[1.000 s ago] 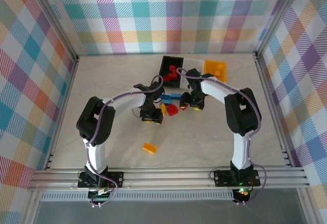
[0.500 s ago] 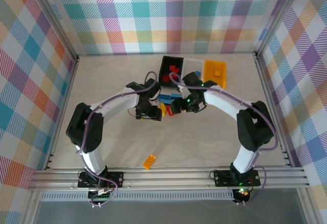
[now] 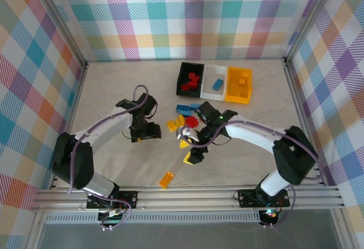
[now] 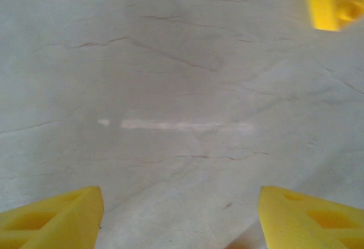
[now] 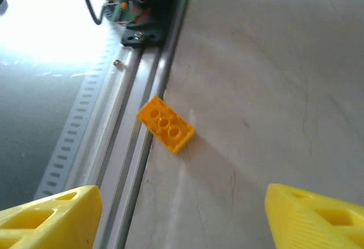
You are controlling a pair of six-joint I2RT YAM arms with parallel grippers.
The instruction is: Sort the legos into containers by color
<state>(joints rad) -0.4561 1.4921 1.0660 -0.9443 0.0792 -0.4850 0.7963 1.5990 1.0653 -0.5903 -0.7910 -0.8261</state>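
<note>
A stray orange lego (image 5: 165, 123) lies by the rail (image 5: 145, 90) at six o'clock, and my right gripper (image 5: 182, 212) hangs open and empty, aimed at it, I judge to fetch it. My left gripper (image 4: 181, 206), likewise open and empty, faces bare marbled table (image 3: 102, 90) at nine o'clock of the loose legos (image 3: 185, 121). The containers (image 3: 210, 91) sit at twelve, beneath plaid walls (image 3: 182, 16).

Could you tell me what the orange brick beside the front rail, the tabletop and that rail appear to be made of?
Orange brick: likely moulded plastic, slightly glossy; round studs, even colour. Tabletop: marble-look stone or laminate, can't tell which; pale with thin grey veins, soft sheen. Front rail: probably extruded aluminium, satin grey, with long straight grooves.
</note>
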